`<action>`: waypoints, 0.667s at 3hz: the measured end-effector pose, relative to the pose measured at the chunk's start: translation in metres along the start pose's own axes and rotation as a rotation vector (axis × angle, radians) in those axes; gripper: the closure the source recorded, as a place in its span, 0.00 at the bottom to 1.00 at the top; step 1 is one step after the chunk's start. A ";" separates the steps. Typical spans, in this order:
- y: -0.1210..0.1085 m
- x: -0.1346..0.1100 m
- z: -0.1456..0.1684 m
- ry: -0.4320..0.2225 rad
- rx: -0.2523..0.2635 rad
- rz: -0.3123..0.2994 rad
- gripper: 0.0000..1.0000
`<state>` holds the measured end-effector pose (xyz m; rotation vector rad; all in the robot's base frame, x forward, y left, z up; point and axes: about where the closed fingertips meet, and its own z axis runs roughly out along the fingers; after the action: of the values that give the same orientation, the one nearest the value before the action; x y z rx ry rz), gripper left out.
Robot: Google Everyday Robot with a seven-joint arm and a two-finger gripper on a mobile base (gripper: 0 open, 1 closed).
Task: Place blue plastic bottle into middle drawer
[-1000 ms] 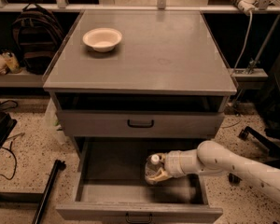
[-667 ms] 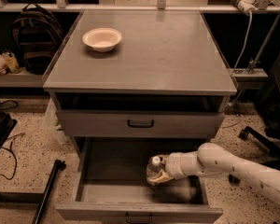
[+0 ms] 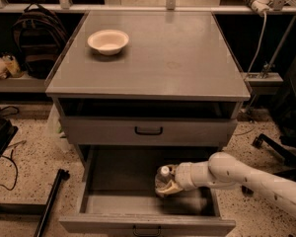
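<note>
Barely anything has shifted over the last second: the gripper [image 3: 168, 185] stays low inside the open middle drawer [image 3: 118, 181], jaws clasped around the upright blue plastic bottle [image 3: 163, 177], so only release seemingly remains.

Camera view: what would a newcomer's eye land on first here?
The white arm reaching in from the right, its pincer closed on the blue plastic bottle, which stands upright inside the open middle drawer at the bottom. Next, the white bowl at the back left of the cabinet top.
</note>
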<state>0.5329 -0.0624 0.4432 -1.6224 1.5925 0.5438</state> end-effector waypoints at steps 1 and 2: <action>0.000 0.000 0.000 0.000 0.000 0.000 0.58; 0.000 0.000 0.000 0.000 0.000 0.000 0.34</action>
<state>0.5329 -0.0623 0.4432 -1.6225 1.5924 0.5439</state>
